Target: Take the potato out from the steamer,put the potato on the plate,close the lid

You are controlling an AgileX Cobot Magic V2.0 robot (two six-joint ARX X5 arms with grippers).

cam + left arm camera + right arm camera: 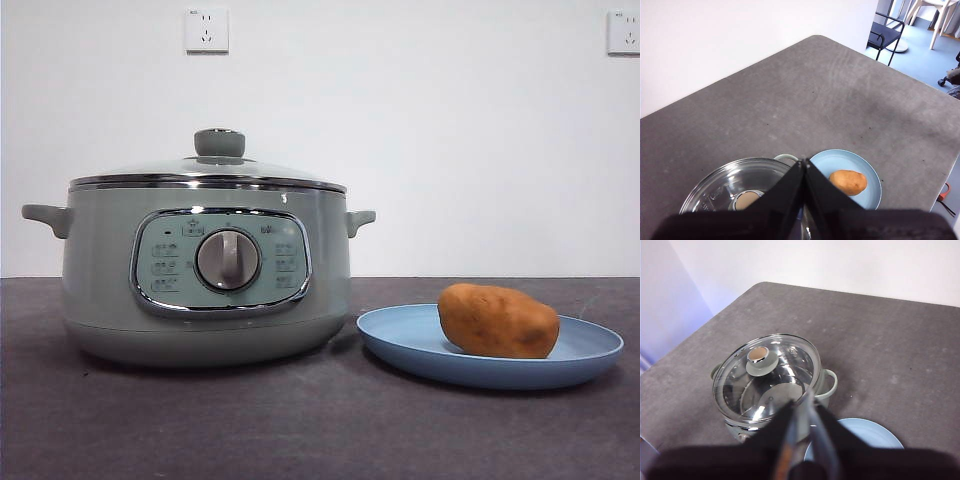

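Potato (498,320) at lower right on blue plate (400,340); glass lid (208,172) seated on steamer (100,270), fragile, best gripped by knob (219,142). Left gripper (804,162) and right gripper (802,402) both clenched, empty, high above.

Open tabletop (250,420) lies all around; only the lidded steamer (205,270) and the plate (400,345) beside it obstruct.

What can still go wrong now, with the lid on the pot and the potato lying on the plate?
Little looks risky. The potato lies near the middle of the plate, but a knock could roll it toward the low rim. The plate sits close beside the steamer, so an arm passing low between them might nudge either. The lid looks seated, but its far rim is hidden in the front view. Both pincers hang shut above, holding nothing.
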